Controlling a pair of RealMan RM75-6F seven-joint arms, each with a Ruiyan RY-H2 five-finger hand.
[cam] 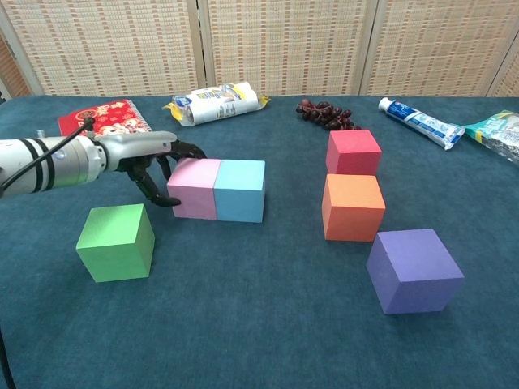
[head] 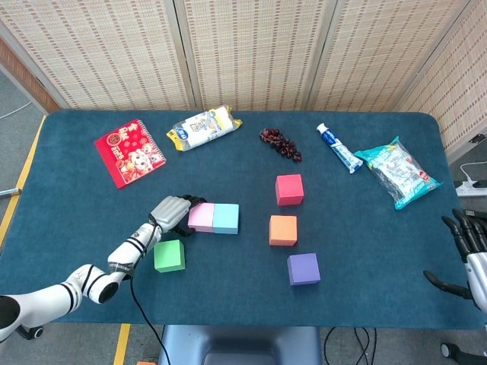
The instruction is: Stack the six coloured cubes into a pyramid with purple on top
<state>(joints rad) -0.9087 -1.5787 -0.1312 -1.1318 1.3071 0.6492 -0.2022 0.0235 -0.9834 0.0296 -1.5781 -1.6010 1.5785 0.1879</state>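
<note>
The left hand sits against the outer side of the pink cube, fingers curled at its edge but grasping nothing. Pink touches the light-blue cube, so the base row looks underway. Next, I'd judge, the green cube nearby must join that row. The purple cube waits apart on the worktop. The right hand hangs off the edge, fingers spread, released.
</note>
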